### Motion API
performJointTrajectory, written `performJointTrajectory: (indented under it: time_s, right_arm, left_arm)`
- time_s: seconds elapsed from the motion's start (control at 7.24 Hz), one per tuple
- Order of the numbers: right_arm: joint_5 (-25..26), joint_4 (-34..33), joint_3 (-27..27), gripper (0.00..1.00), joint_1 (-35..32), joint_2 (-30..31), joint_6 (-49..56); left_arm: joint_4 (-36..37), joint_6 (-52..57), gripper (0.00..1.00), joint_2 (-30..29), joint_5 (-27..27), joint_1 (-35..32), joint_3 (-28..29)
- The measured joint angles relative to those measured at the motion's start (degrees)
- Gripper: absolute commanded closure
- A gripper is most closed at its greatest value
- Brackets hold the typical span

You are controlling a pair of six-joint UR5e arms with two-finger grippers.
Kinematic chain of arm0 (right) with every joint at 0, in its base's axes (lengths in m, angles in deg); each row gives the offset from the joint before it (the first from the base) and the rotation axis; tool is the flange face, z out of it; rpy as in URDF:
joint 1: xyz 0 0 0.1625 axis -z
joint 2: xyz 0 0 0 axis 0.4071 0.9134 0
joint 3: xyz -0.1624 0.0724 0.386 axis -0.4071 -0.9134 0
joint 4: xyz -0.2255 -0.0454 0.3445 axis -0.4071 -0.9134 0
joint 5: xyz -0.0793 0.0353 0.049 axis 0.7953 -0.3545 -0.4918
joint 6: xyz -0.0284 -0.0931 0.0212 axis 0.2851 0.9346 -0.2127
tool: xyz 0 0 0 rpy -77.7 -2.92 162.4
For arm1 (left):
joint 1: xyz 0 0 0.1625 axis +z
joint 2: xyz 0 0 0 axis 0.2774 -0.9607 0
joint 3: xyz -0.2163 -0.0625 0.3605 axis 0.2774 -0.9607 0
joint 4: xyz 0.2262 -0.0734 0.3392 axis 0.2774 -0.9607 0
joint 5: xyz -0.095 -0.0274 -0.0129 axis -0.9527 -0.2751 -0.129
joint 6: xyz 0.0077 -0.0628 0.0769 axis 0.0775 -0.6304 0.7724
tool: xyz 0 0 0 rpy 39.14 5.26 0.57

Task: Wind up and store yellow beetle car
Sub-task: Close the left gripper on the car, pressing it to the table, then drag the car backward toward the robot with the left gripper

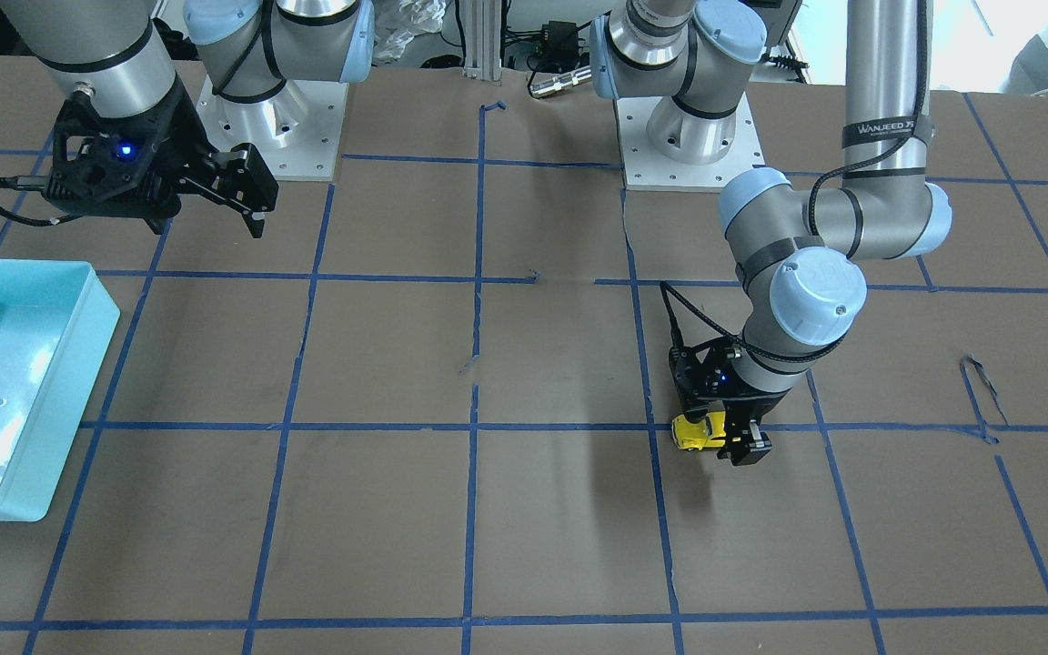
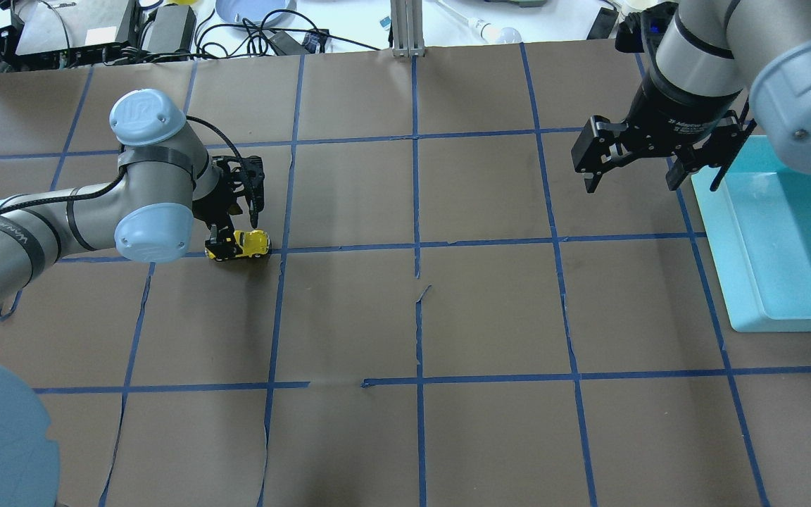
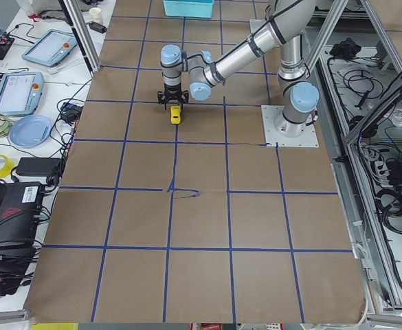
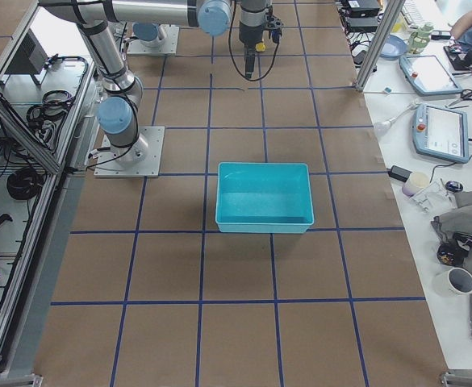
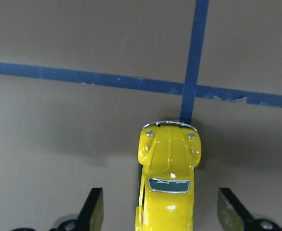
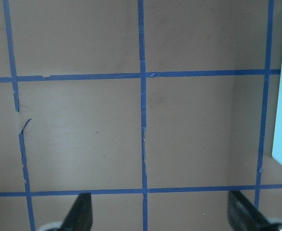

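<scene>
A light-blue plastic tub (image 4: pixel 264 197) with low walls sits on the brown paper table (image 2: pixel 490 310), on the robot's right side. Inside it, only its own shiny blue floor shows.

The tiny bright-yellow beetle toy car (image 5: pixel 168 178) is well apart from the tub, on the robot's left side. It stands on its wheels on the table. Its nose is at a spot where two blue tape lines (image 5: pixel 194 57) meet.

The left gripper (image 5: pixel 163 209) is down around the car with its jaws apart. One finger (image 5: pixel 95 209) is on each side of the car. Neither touches it, and a bit of table shows in both gaps.

The right gripper (image 2: pixel 632 179) hangs above the table just beside the tub. Its jaws are wide apart and hold nothing.

Between car and tub lies a wide, flat stretch of table.
</scene>
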Motion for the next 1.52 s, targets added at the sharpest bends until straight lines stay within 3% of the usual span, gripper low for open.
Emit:
performJointTrajectory:
  time_s: [0.41,1.11,1.52]
  right_arm:
    - [0.03,0.05,0.0,0.0,-0.04,-0.03,-0.18]
    - [0.02,0.1,0.0,0.0,-0.08,-0.07,-0.37]
    - [0.16,0.12,0.0,0.0,-0.07,0.0,-0.39]
  left_arm:
    - [1.74,0.3,0.21,-1.6,0.06,0.06,0.43]
    - [2.41,0.65,0.4,-3.22,0.2,1.34,0.39]
    - [2.21,0.29,0.62,-3.2,0.33,2.21,0.14]
